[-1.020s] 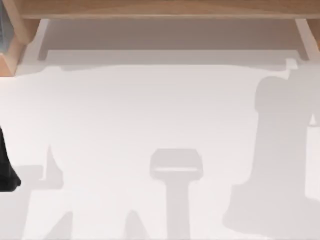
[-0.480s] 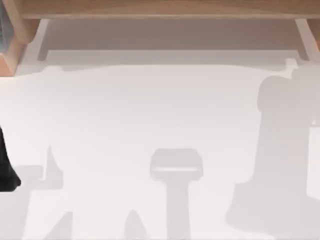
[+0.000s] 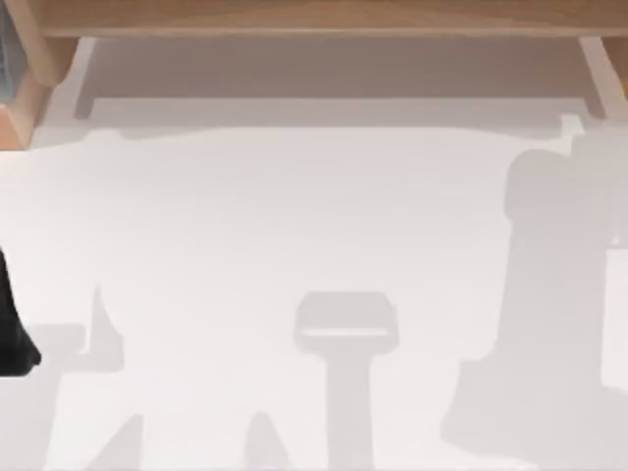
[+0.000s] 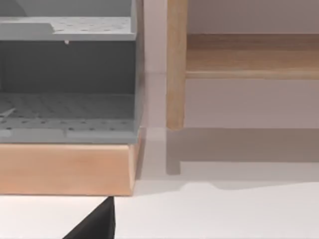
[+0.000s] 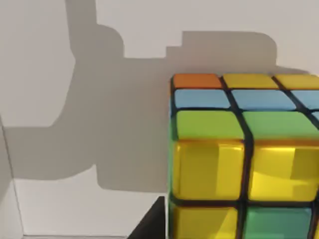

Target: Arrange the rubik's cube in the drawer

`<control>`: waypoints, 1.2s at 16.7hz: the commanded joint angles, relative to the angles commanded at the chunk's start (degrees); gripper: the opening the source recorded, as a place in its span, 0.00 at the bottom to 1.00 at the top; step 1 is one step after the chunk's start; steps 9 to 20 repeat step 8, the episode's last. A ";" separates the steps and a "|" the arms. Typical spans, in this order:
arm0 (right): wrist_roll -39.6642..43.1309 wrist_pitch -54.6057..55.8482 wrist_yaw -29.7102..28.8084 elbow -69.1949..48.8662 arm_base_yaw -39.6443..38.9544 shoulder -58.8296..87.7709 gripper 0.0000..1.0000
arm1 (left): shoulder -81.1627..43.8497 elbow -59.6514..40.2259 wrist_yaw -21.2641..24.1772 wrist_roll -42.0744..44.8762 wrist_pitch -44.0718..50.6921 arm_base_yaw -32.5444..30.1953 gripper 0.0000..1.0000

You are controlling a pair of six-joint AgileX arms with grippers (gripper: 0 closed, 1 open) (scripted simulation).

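The rubik's cube [image 5: 239, 149] looms close in the right wrist view, showing yellow, green, blue and orange tiles above the white table. My right gripper [image 5: 229, 235] is shut on it, with one dark finger [image 5: 149, 224] pressed against the cube's side. The drawer [image 4: 65, 109] is a grey perforated unit on a wooden base in the left wrist view. Its corner [image 3: 8, 59] appears at the far left of the top view. My left gripper [image 4: 97, 224] hangs just in front of that wooden base, and the left arm [image 3: 12, 334] sits parked at the table's left edge.
A wooden shelf [image 3: 314, 18] runs along the back of the table, with a wooden post [image 4: 175, 64] beside the drawer unit. Arm shadows fall across the white tabletop [image 3: 294, 216], the largest one at the right.
The large arm shadow at the right of the top view has shifted slightly to the right. The left arm has stayed where it was.
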State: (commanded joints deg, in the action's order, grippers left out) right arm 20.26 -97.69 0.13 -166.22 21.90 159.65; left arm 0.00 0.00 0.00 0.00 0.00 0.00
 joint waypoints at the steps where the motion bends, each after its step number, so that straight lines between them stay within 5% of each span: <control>1: 0.00 0.00 0.00 0.00 0.00 0.00 0.90 | 0.00 0.00 0.00 0.00 0.00 0.00 1.00; 3: 0.00 0.00 0.00 0.00 0.00 0.00 1.00 | 0.00 0.00 0.00 0.00 0.00 0.00 1.00; 20: 0.00 0.00 0.00 0.00 0.00 0.00 1.00 | 0.00 0.00 0.00 0.00 0.00 0.00 1.00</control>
